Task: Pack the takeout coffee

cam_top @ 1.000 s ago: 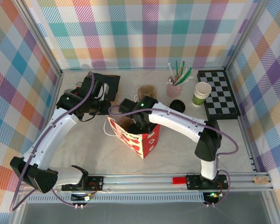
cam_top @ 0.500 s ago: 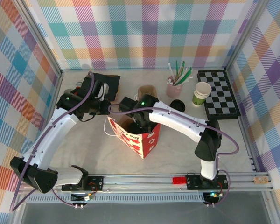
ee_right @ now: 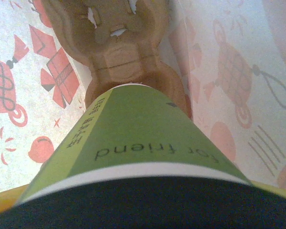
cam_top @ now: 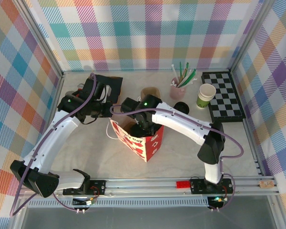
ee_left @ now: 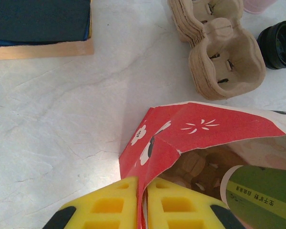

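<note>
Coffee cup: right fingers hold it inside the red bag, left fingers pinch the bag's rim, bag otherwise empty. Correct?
Not empty: a brown cup carrier sits in the bag under the coffee cup, as the right wrist view shows. The rest stands.

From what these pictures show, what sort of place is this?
Probably a robot test cell staged as a coffee-takeout counter: plaid walls on a metal frame, left arm and right arm bolted to a rail, plus a pulp cup carrier, cup of straws, and red paper bag with the takeout coffee inside.
</note>
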